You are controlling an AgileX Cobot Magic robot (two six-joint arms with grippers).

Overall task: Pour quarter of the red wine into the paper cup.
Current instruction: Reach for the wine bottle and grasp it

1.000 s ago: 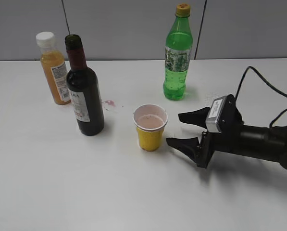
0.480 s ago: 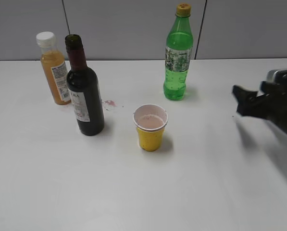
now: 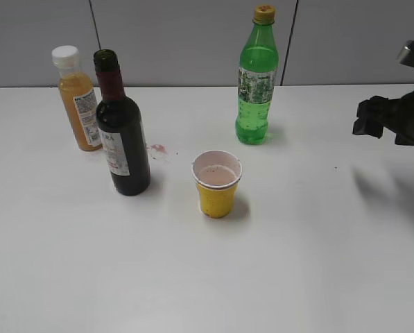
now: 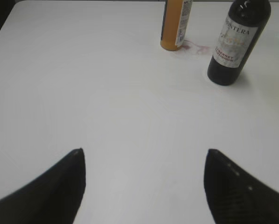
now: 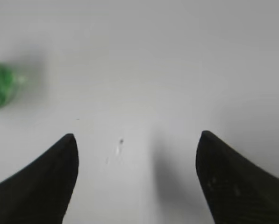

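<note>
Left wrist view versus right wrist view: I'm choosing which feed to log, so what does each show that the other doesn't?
Only the left wrist view shows the dark glass wine bottle with its white label, the orange juice bottle and a pink stain. The right wrist view shows the blurred green soda bottle, of which the left shows only an edge. Both share the white table and an open, empty claw: left, right.

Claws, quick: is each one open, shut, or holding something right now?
Left claw: open, holding nothing.
Right claw: open, holding nothing.
</note>
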